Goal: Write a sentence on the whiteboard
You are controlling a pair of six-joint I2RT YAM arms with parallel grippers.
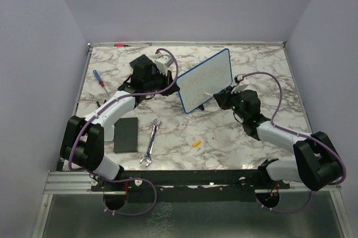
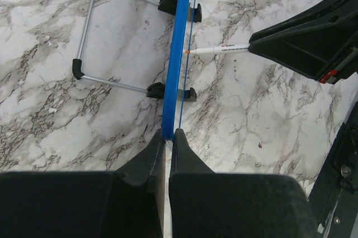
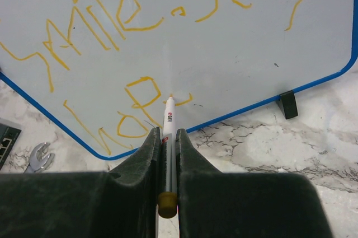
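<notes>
The whiteboard (image 1: 206,80) stands tilted on the marble table, with its blue frame edge-on (image 2: 178,53) in the left wrist view. My left gripper (image 2: 169,133) is shut on the board's near edge (image 1: 180,88). My right gripper (image 3: 168,131) is shut on a white marker (image 3: 168,116) with a yellow end. The marker's tip touches the board's face (image 3: 224,42) at the end of the lower line. The sentence (image 3: 100,25) is yellow handwriting in two lines, its upper one reading roughly "Smile. Stay". The marker (image 2: 215,50) also shows meeting the board from the right.
A silver wrench (image 1: 151,143), a flat black pad (image 1: 126,134) and a small yellow cap (image 1: 196,143) lie in front of the board. A blue screwdriver (image 1: 99,78) lies at the left. The board's wire stand (image 2: 89,36) and black feet (image 3: 287,104) rest on the table.
</notes>
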